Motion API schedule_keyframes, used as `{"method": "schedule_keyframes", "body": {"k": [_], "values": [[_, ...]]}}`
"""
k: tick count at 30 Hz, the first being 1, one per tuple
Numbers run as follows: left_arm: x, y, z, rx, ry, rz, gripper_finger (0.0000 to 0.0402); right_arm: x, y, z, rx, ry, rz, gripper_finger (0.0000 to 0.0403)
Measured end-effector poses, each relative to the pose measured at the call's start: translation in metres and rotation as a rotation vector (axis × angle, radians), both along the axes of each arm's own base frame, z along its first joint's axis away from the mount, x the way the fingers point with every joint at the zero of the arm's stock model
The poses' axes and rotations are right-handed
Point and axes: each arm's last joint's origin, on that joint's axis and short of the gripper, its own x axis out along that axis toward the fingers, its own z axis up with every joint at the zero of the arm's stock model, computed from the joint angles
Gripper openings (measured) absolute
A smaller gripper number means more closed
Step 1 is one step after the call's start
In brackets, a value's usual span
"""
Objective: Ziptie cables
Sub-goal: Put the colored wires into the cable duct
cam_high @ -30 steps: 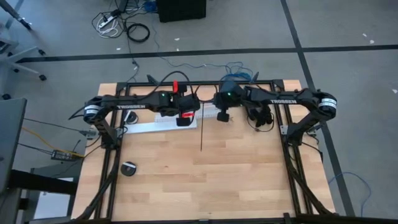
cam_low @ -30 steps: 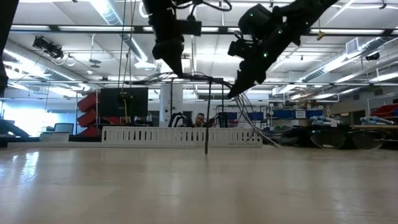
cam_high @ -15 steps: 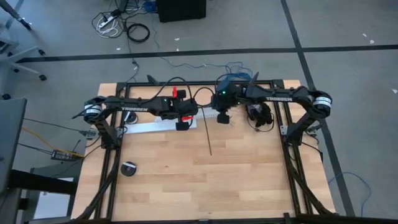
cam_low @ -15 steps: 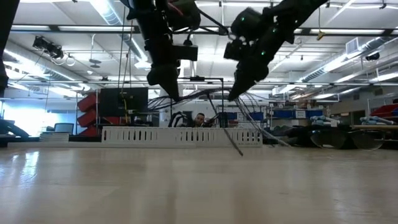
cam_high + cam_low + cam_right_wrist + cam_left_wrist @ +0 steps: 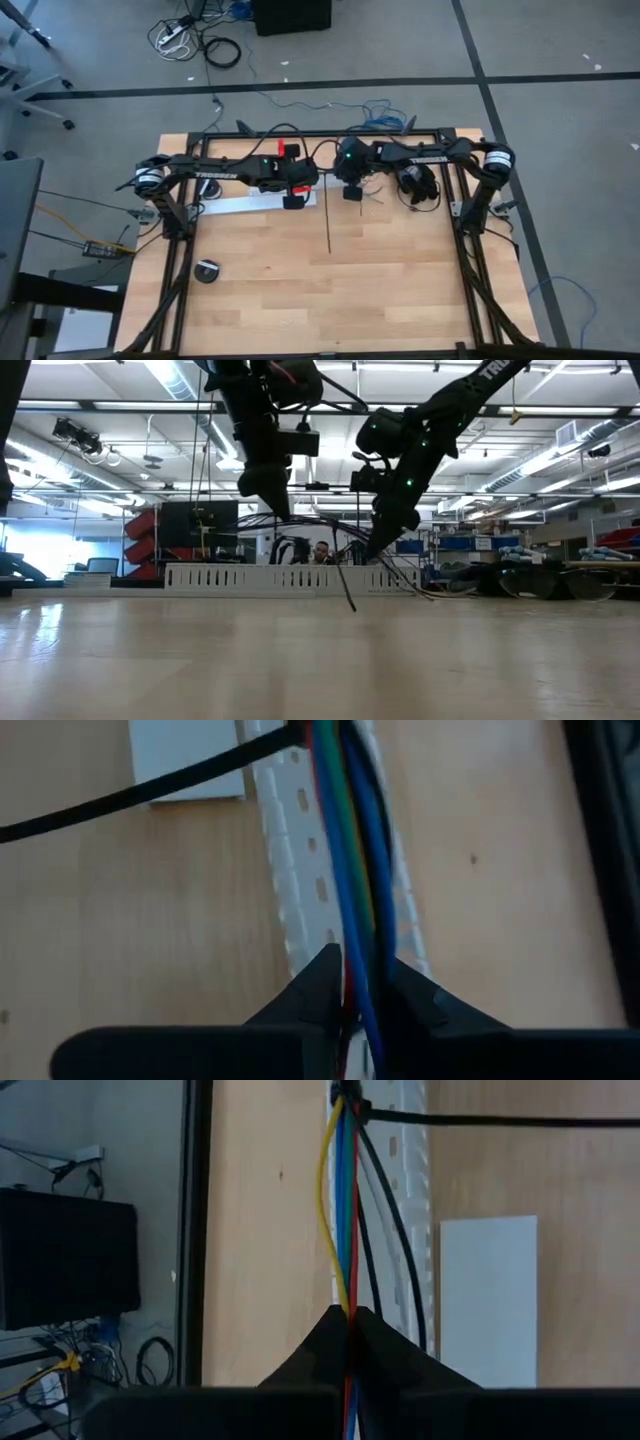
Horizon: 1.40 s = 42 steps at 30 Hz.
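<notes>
The left gripper (image 5: 292,187) hangs above the far part of the table (image 5: 330,290), over the white channel (image 5: 290,577) that lies along the far side. Its jaws are pressed together on the cables (image 5: 347,1200), which run straight out from between the fingertips (image 5: 330,1330) as a tight bunch of yellow, blue, red and dark wires, passing over the channel and the bare wood beside it.

The right gripper (image 5: 353,186) is just beside the left one, a short way along the same bunch. Its jaws are slightly open around the cables, with blue, green and red wires leaving from between its fingertips (image 5: 325,970) and crossing the channel.

The bunch is held off the table between the two pairs of jaws. The ziptie (image 5: 329,215) is wrapped onto the bunch in that stretch between the grippers; in both wrist views its thin black strip leaves the wires sideways, well out from the jaws. Its free end slants down from the bunch to the wood, in front of the channel in the low view. A flat white sheet (image 5: 488,1300) lies on the table next to the channel.
</notes>
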Motion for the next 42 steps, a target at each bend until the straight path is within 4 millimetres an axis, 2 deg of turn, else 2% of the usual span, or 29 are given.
{"method": "schedule_keyframes", "body": {"k": [7,11,16,25,36,42], "values": [[0.002,0.0,0.001,-0.011,-0.027,-0.003,0.0,-0.01,0.002,0.004,-0.019,0.093,-0.024,0.003],[0.003,0.0,0.001,-0.011,-0.043,-0.002,0.0,-0.011,0.004,0.004,-0.061,0.124,-0.038,0.0009],[0.003,0.0,0.001,-0.012,-0.042,-0.002,0.0,-0.01,0.005,0.005,-0.121,0.149,-0.048,0.0006],[0.004,0.0,0.002,-0.007,-0.049,0.0,0.0,-0.003,0.004,0.031,-0.183,0.187,-0.056,0.0004],[0.017,0.003,-0.01,-0.003,-0.09,-0.001,0.0,-0.012,0.001,0.027,-0.192,0.303,-0.012,0.0003],[0.02,0.005,-0.019,0.004,-0.066,0.008,0.0,-0.006,-0.004,0.01,-0.176,0.337,-0.011,0.0002]]}}
